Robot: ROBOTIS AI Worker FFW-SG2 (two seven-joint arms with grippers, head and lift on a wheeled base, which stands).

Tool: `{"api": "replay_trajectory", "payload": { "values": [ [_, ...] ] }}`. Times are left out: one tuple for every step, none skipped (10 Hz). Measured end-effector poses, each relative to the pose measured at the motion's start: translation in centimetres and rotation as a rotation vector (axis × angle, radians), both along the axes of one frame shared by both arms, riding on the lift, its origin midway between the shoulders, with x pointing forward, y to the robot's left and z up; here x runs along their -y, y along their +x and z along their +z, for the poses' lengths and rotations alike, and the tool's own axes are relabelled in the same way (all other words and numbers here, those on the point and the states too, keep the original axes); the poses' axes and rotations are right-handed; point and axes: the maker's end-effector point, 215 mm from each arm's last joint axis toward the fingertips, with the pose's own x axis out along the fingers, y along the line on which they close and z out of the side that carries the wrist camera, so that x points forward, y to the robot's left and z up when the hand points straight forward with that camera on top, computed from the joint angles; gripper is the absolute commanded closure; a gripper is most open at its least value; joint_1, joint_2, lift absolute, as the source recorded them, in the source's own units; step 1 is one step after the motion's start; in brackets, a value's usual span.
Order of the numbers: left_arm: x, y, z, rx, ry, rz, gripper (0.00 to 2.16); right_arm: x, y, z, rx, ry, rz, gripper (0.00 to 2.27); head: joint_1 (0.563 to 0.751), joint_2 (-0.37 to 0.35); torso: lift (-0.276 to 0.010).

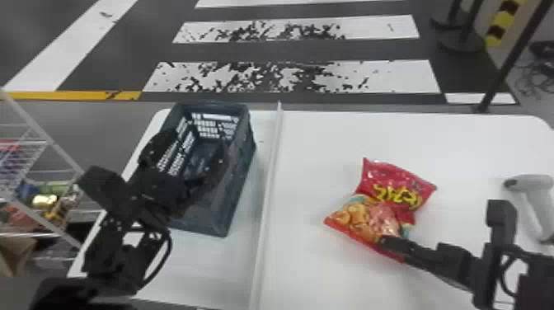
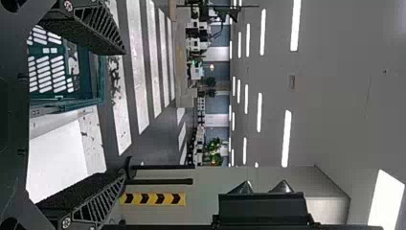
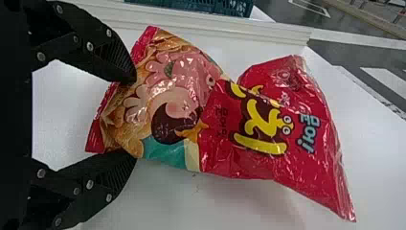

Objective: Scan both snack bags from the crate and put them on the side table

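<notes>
A: How was the head view arranged?

B: A white bench (image 1: 329,136) carried a dark, open-topped crate (image 1: 202,220) on the robot's left, beside a raised strip (image 1: 270,165). The crate's slotted walls and part of its floor were visible. The left end effector (image 1: 187,169) was above it, partly masking the interior. At the far left, a wire rack (image 1: 41,129) held assorted packets (image 1: 62,206) on its shelves.

A: And across the strip?

B: A red snack bag (image 1: 395,193), printed with yellow lettering and pictured chips, lay on the bench. The right end effector (image 1: 385,243) was at the bag's near end, and a pale handheld scanner (image 1: 529,185) lay farther to the right.

A: What did the left wrist view establish?

B: The fingers of the left end effector (image 2: 125,112) stood wide apart, with nothing in their hold. The crate's slotted inner wall and rim appeared beyond them.

A: And the right wrist view?

B: The fingers of the right end effector (image 3: 134,119) were spread well apart across the chip-pictured end of the snack bag. Whether they pressed on it could not be told. A slotted side of the crate appeared beyond the strip.
</notes>
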Motion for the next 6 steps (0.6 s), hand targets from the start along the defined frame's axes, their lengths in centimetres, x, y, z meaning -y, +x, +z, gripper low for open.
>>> {"api": "replay_trajectory", "payload": {
  "values": [
    [0.0,0.0,-0.1,-0.002,0.001,0.000,0.09,0.2,0.1,-0.5,-0.005,-0.029,0.006,2.26,0.695,0.122,-0.087],
    [-0.1,0.0,-0.2,-0.003,0.001,0.000,0.09,0.1,0.1,-0.6,-0.005,-0.030,0.013,2.26,0.695,0.122,-0.087],
    [-0.1,0.0,-0.2,-0.003,0.002,0.000,0.09,0.0,0.1,-0.4,0.001,-0.024,0.016,2.26,0.695,0.124,-0.087],
    [-0.1,0.0,-0.2,-0.004,0.002,0.000,0.09,0.1,0.5,0.3,0.024,-0.023,0.012,2.26,0.695,0.123,-0.087],
    [-0.1,0.0,-0.2,-0.004,0.002,0.001,0.09,0.7,1.1,1.2,0.064,-0.042,0.003,2.26,0.695,0.116,-0.087],
    [-0.1,0.0,-0.2,-0.005,0.002,0.000,0.09,1.4,1.7,2.5,0.111,-0.082,-0.003,2.26,0.695,0.104,-0.087]
  ]
}}
